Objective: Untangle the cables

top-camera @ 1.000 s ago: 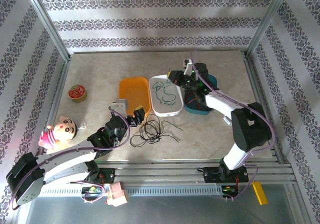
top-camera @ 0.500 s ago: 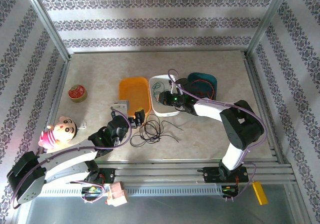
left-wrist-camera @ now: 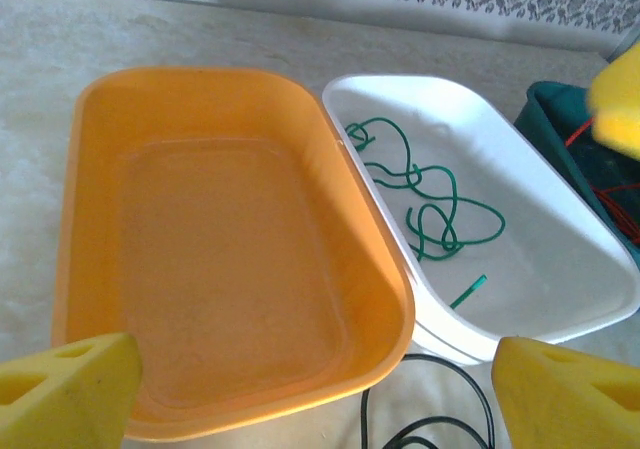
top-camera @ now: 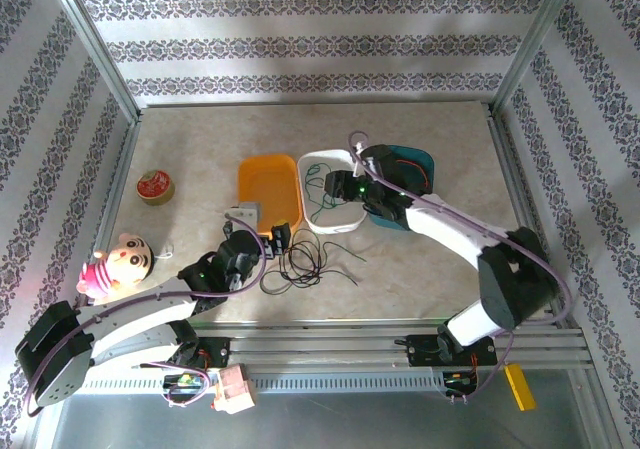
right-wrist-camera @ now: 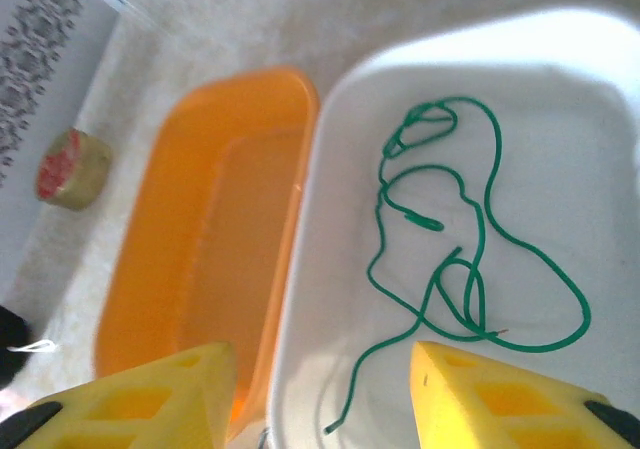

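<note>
A green cable point(top-camera: 325, 184) point(left-wrist-camera: 468, 291) point(right-wrist-camera: 370, 269) lies loosely looped in the white tray point(top-camera: 318, 219) point(left-wrist-camera: 560, 299) point(right-wrist-camera: 560, 59). My right gripper point(top-camera: 350, 184) point(right-wrist-camera: 320, 369) hovers over that tray, open, with nothing between its yellow fingers point(right-wrist-camera: 170, 394). A black cable point(top-camera: 300, 264) point(left-wrist-camera: 364, 419) is coiled on the table in front of the trays. My left gripper point(top-camera: 275, 239) point(left-wrist-camera: 315, 369) is open just beside it, facing the empty orange tray point(top-camera: 270, 184) point(left-wrist-camera: 95, 199) point(right-wrist-camera: 150, 299). A red cable point(top-camera: 424, 171) point(left-wrist-camera: 600, 184) rests in the teal tray point(top-camera: 412, 157) point(left-wrist-camera: 545, 119).
A tape roll point(top-camera: 154, 185) point(right-wrist-camera: 70, 169) and a doll toy point(top-camera: 120, 264) sit at the left of the table. Metal frame posts and patterned walls close in the sides and back. A yellow object point(top-camera: 518, 386) lies on the front rail.
My right gripper has opened, and its arm has swung over the white tray. My left gripper has stayed beside the black cable.
</note>
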### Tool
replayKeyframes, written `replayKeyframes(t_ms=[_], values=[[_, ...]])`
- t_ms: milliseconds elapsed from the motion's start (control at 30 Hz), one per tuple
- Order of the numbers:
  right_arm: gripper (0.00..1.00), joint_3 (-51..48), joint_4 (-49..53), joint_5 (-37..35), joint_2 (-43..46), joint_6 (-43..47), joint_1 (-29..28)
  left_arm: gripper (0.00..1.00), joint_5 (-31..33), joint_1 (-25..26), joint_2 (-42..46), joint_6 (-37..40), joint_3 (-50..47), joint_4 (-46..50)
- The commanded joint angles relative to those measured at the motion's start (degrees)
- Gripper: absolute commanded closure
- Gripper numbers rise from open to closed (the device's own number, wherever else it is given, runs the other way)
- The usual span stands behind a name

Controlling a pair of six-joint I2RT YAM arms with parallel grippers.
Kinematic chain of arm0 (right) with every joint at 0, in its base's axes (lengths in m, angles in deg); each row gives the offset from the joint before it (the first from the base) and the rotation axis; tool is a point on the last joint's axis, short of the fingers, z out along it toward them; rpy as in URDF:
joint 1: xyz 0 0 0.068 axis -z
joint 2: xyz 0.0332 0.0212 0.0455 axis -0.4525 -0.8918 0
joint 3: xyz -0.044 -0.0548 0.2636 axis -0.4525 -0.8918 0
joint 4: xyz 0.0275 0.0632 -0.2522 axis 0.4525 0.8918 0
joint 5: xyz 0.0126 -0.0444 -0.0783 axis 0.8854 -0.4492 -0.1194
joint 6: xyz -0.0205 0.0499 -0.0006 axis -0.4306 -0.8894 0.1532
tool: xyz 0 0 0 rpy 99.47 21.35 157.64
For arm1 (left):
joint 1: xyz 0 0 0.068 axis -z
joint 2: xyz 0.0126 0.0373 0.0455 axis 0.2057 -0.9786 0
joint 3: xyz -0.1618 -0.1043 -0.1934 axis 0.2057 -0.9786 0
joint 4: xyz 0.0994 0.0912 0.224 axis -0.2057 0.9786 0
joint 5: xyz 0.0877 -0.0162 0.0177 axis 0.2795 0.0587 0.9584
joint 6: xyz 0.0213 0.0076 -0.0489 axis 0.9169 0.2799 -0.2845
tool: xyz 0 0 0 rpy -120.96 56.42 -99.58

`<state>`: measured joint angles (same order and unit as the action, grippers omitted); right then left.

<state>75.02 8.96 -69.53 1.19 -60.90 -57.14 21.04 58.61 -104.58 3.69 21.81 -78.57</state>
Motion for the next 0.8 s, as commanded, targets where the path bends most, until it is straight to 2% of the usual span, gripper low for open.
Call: replayKeyframes(t_ms=[0, 133, 267, 567, 633, 733, 767], values=[[0.51, -2.12, 4.96, -0.03, 4.98, 3.87, -1.47, 0.1, -3.95, -0.61, -1.89, 1.07, 2.33, 2.58], [0.54, -4.81, 15.07, 4.64, 7.65, 10.4, -6.56, 0.11, -9.42, -0.6, -5.95, 1.1, 3.6, 2.48], [0.56, -7.09, 22.53, 8.02, 5.46, 14.67, -11.32, 0.12, -9.75, -0.6, -9.74, -0.55, 4.46, 2.32], [0.59, -5.1, 22.85, 11.87, -5.12, 17.15, -12.3, 0.13, -6.93, -0.6, -14.12, -2.25, 5.28, 5.57], [0.69, -3.58, 22.59, 12.75, -7.38, 17.65, -12.15, 0.13, -6.93, -0.6, -14.31, -2.85, 4.87, 5.83], [0.91, -2.94, 22.57, 11.44, -7.8, 17.5, -11.67, 0.14, -7.18, -0.6, -14.23, -4.01, 4.06, 6.01], [0.94, -3.41, 22.21, 11.3, -6.9, 17.28, -11.37, 0.14, -7.31, -0.6, -14.28, -4.36, 3.75, 5.96]])
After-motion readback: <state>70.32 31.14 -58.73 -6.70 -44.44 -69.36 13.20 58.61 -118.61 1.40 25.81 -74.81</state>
